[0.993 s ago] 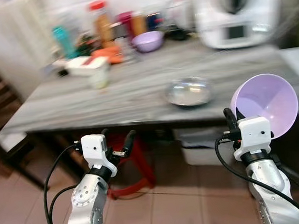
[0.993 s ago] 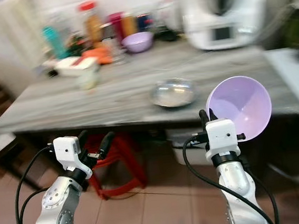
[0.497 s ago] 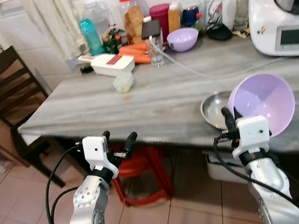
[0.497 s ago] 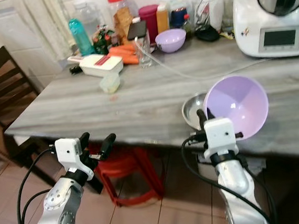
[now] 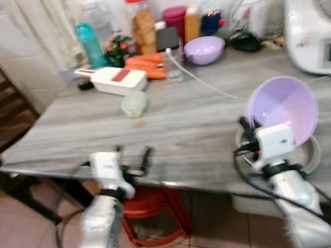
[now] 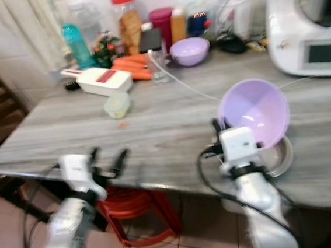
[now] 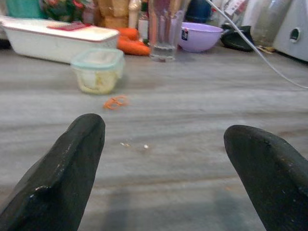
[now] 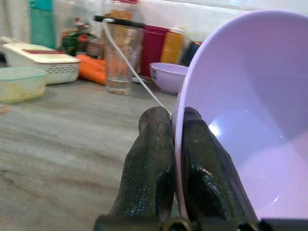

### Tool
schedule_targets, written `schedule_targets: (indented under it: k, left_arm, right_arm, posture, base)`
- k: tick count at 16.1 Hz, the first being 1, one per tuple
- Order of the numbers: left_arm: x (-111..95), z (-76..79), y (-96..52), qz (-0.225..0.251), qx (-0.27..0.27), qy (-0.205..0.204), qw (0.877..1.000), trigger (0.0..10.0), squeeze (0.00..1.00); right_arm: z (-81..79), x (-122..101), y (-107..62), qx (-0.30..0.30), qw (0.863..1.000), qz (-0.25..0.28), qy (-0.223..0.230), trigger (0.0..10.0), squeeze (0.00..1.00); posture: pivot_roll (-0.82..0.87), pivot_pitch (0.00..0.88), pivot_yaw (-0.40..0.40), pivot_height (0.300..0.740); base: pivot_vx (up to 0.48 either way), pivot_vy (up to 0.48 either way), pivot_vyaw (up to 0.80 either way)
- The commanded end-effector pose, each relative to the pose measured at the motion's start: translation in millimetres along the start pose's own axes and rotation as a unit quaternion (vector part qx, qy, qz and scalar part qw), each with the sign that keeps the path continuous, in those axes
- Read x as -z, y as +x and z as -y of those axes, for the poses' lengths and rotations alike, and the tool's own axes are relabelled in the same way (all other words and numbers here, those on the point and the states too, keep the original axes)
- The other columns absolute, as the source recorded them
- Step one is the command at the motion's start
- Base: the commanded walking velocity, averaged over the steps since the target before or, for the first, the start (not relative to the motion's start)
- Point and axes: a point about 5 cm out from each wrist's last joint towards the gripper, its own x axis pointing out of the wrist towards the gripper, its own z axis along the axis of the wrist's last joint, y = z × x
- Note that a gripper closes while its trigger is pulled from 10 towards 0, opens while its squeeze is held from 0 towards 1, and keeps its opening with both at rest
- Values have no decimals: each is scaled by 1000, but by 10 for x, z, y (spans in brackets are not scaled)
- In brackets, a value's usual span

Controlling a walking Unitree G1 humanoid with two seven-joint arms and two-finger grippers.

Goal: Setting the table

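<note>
The right gripper [image 8: 174, 163] pinches the rim of a lilac plastic bowl [image 5: 282, 110], one finger inside and one outside, holding it tilted above a steel dish [image 5: 308, 154] near the right front edge of the grey wood-grain table [image 5: 189, 122]. The left gripper [image 7: 163, 168] hangs at the near table edge, fingers spread wide and empty. Farther back stand a small lidded container [image 5: 134, 104], a white slicer box [image 5: 113, 80], carrots [image 5: 145, 63], a drinking glass [image 7: 165, 29] and a second lilac bowl [image 5: 204, 49].
</note>
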Motion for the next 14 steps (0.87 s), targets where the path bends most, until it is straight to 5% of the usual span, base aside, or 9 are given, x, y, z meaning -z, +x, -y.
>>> schedule_targets:
  k: [1,5,9,14]
  left_arm:
    - [-34,-165,-81,5,-37,30,999,10000,0]
    - [6,-205,-176,1,-42,32,999,10000,0]
    - [26,-37,-263,-10,72,6,997,10000,0]
    - [12,-76,-313,-27,115,-9,993,10000,0]
  right_arm:
    - [-113,-92,67,-35,999,22,6,10000,0]
    - [-83,-113,247,-95,995,16,-10,10000,0]
    - [-161,-55,475,-144,989,-38,-23,10000,0]
    - [-175,99,541,-158,982,-104,-21,10000,0]
  posture:
    - [-96,0,102,740]
    - [-96,0,89,740]
    - [-77,0,71,740]
    - [-68,0,82,740]
  base:
    - [0,0,0]
    - [0,0,0]
    - [0,0,0]
    - [0,0,0]
